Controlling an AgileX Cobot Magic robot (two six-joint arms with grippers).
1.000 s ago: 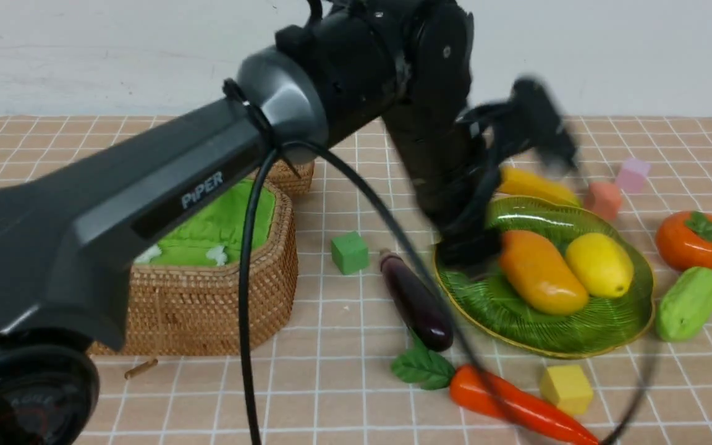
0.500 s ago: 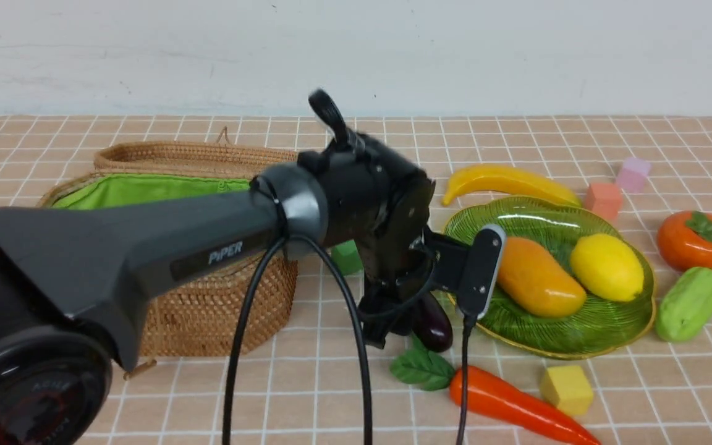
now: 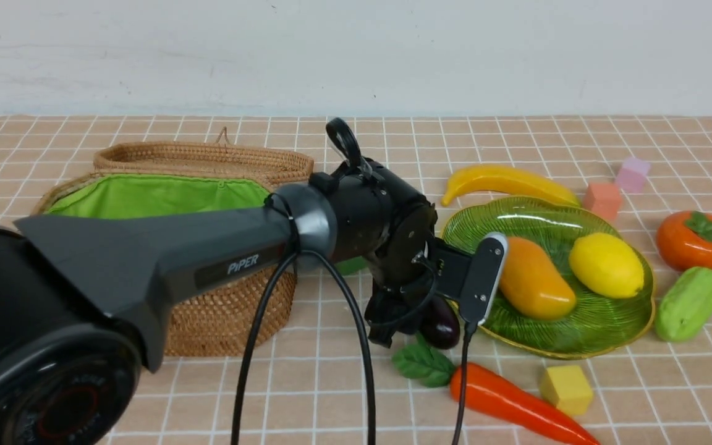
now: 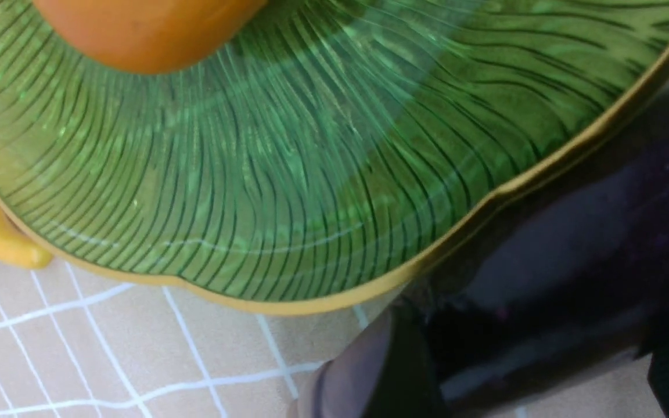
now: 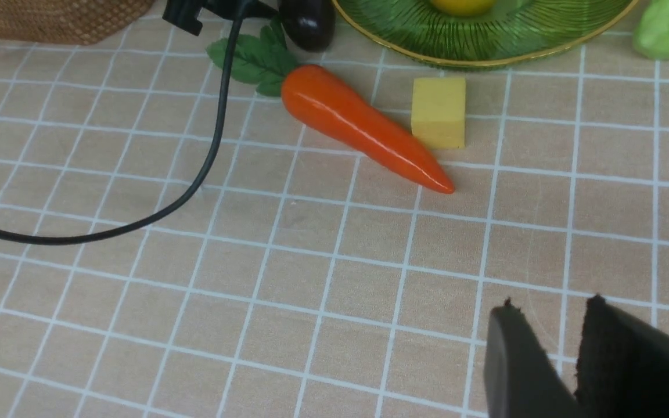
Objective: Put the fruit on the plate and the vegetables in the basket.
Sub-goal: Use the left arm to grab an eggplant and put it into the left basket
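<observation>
While a checked tan cloth [image 3: 331, 383] covers the table before a white wall [image 3: 356, 55], the left gripper [image 3: 393, 318] sits at the eggplant [image 3: 439, 321] beside the plate [image 3: 578, 337]; its grip cannot be judged.

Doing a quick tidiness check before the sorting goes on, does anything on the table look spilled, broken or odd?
Nothing looks spilled or broken. The banana and persimmon lie off the plate, and the carrot, gourd and eggplant are outside the basket, still unsorted. Foam cubes sit among them.

Ribbed glossy glass plate [image 3: 584, 334], woven wicker basket [image 3: 220, 315], shiny smooth plastic carrot [image 3: 510, 405].
</observation>
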